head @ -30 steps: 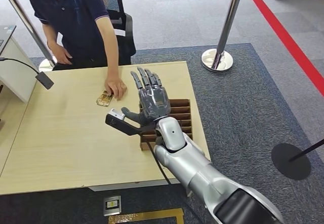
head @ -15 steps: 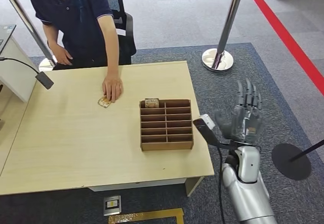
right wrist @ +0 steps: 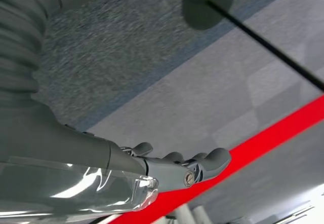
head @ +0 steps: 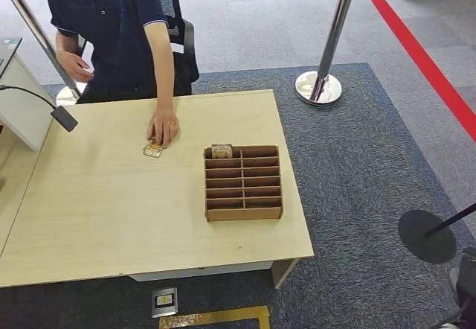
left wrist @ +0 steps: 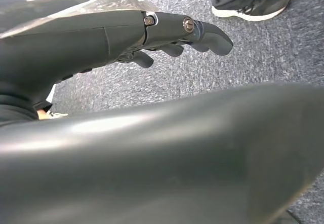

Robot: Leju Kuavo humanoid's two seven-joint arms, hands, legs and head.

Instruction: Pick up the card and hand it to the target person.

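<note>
The head view looks forward and down from high up onto the bench [head: 112, 217] and the carpet beyond it. Each wrist view sits close behind its own hand, left hand [left wrist: 168, 34] and right hand [right wrist: 179, 165], facing carpet. All three views share that carpet.

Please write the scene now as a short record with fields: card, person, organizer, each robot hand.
card: card flat on table, under the person's fingertips
person's hand: person's hand rests on the card
organizer: wooden organizer on the table, a second card in its far-left slot
left hand: left hand empty, over carpet
right hand: right hand empty, over carpet
</note>
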